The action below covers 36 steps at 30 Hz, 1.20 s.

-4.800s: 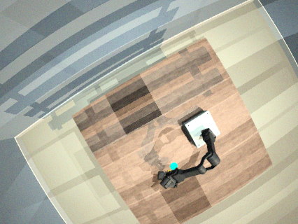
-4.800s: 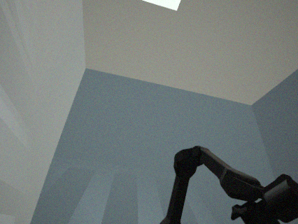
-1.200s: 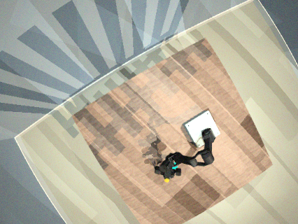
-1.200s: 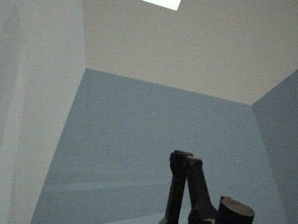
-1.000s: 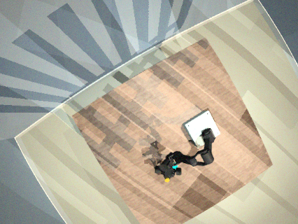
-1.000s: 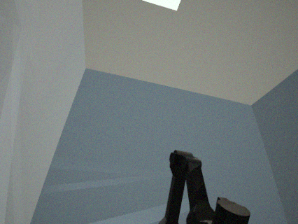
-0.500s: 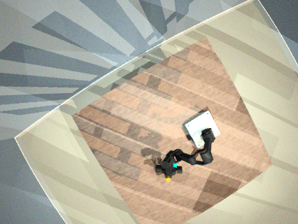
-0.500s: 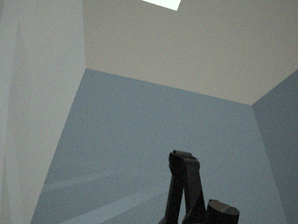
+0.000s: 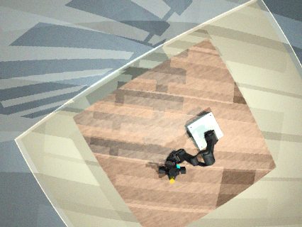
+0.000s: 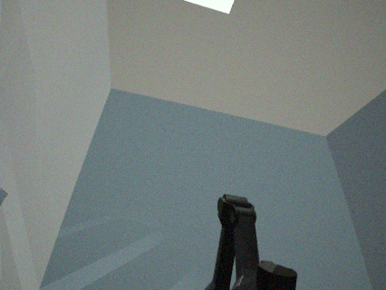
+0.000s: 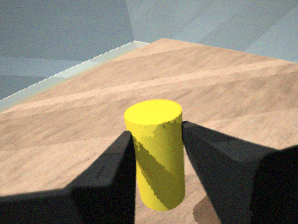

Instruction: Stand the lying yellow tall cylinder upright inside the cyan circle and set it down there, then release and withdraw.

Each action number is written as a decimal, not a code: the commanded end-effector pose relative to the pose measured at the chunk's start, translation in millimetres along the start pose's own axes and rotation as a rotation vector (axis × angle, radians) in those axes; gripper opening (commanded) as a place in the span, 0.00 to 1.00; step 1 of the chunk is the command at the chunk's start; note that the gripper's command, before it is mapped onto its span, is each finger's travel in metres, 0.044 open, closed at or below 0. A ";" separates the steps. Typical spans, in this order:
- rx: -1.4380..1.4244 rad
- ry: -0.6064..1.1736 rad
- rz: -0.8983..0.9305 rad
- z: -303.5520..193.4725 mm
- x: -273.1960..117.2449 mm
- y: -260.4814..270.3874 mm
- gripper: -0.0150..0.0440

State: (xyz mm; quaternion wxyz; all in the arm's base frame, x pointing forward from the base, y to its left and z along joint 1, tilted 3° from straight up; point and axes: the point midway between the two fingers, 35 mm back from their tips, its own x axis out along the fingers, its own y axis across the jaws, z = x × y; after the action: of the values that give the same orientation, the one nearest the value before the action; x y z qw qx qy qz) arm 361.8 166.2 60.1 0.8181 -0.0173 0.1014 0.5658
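The yellow tall cylinder [image 9: 171, 181] [image 11: 161, 165] is between the fingers of my gripper [image 9: 172, 177] [image 11: 156, 133], which is shut on it. In the wrist view its round top end shows and its body runs down between the fingers, looking close to upright. Whether its lower end touches the table cannot be told. A small bit of the cyan circle [image 9: 178, 166] shows beside the gripper in the top view; the arm hides the rest. The circle does not show in the wrist view. The exterior view shows neither cylinder nor circle.
The arm [image 9: 208, 157] [image 10: 246, 245] reaches from the white base plate [image 9: 199, 126] to the gripper. The wooden table top [image 9: 142, 124] [image 11: 75, 110] bears patchy shadows. Pale surfaces [image 9: 262, 71] surround it. The exterior view mostly shows walls and ceiling.
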 end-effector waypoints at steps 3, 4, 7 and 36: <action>-0.006 -0.025 0.017 0.9 -5.2 4.6 0.43; -0.008 -0.028 0.019 1.0 -6.0 5.3 0.43; -0.013 -0.038 0.026 1.3 -8.4 7.5 0.43; -0.069 -0.122 0.098 3.4 -32.3 32.4 0.43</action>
State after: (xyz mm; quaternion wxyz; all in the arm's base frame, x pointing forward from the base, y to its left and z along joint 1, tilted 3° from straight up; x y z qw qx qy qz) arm 325.7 150.1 71.2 0.7962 -0.0078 0.0367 0.6038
